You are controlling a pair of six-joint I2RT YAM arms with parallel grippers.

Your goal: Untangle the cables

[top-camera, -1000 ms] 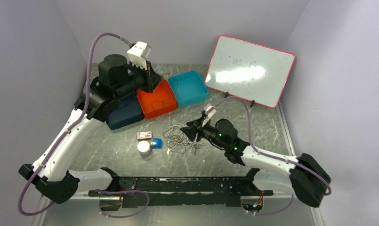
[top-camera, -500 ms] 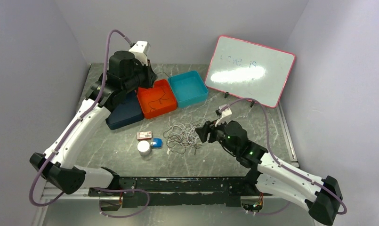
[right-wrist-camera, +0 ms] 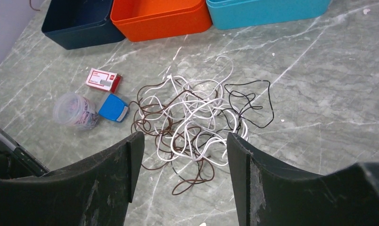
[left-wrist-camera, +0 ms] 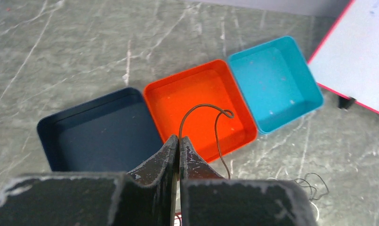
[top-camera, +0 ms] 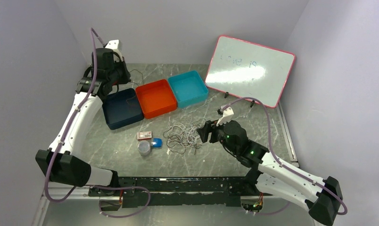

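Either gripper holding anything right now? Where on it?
Left gripper is shut on one thin dark cable; whether the pinch is at its end cannot be told. Right gripper is open over the tangle, holding nothing.

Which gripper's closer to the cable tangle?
Right. The right gripper sits open just right of the tangle; the left gripper is far off, beyond the navy tray, shut on one dark cable.

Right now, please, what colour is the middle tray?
The tray is orange, clearest in the left wrist view.
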